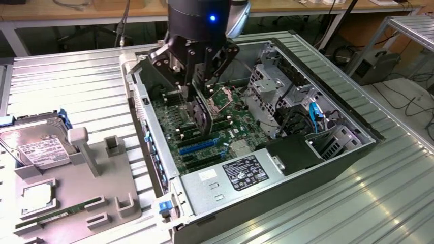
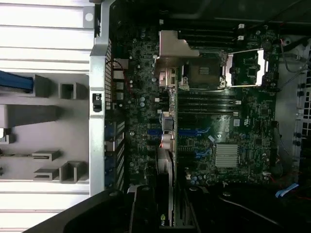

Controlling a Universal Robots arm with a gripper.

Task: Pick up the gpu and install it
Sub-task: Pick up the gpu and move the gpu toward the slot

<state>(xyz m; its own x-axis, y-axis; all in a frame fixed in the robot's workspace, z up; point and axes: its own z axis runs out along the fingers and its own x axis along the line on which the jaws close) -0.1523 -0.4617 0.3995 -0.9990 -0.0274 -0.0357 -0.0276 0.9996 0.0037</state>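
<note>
Green-backed gpu [image 1: 202, 113]: my gripper [image 1: 198, 91] is carrying it edge-down, fingers [image 1: 183, 81] closed on it.
Blue slot [image 1: 196, 146]: I am risking tilting it, scraping the motherboard [image 1: 234, 127].

Viewed from my remote station, no lettering can be read. The black label [image 1: 246, 172] on the silver power supply [image 1: 207, 187], at five o'clock from the motherboard [image 1: 237, 124], bears white print I cannot make out. The white label [image 1: 44, 155] on the hard drive [image 1: 27, 127], at nine o'clock, is equally unreadable.
</note>
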